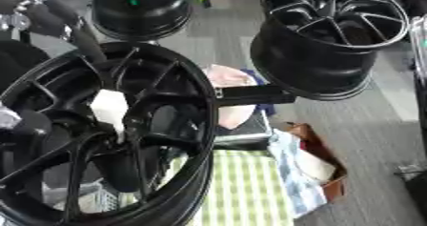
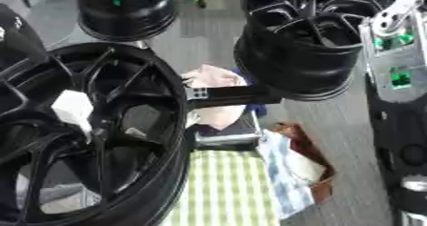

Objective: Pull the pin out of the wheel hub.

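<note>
The biggest thing is the black wheel hub [image 1: 100, 134], which fills the left half of both views. It stands tilted, with its open face turned to the camera, and its thin spokes run from the rim to the middle. Near the middle of the spokes there is a white piece [image 1: 109, 108], blocky at the top and narrower below; I cannot tell if this is the pin, and no other pin can be made out.

A second black wheel [image 1: 330, 34] hangs at the upper right, also with its open face to the camera, and a third black wheel [image 1: 137, 8] is at the top left, farther back. A black bar [image 1: 250, 95] goes from the rim of the big hub to the bottom of the second wheel.

Below the wheels lies a cloth with green and white checks [image 1: 246, 191]. Beside it on the right is a pale blue checked cloth [image 1: 292, 172] and a brown box [image 1: 330, 172]. A pink cloth [image 1: 229, 94] shows behind the bar. The floor [image 1: 367, 139] is grey.

The right arm [image 2: 396, 53], silver with green marks, comes down the right edge of the right eye view. Neither hand can be made out, so I cannot tell their state.
</note>
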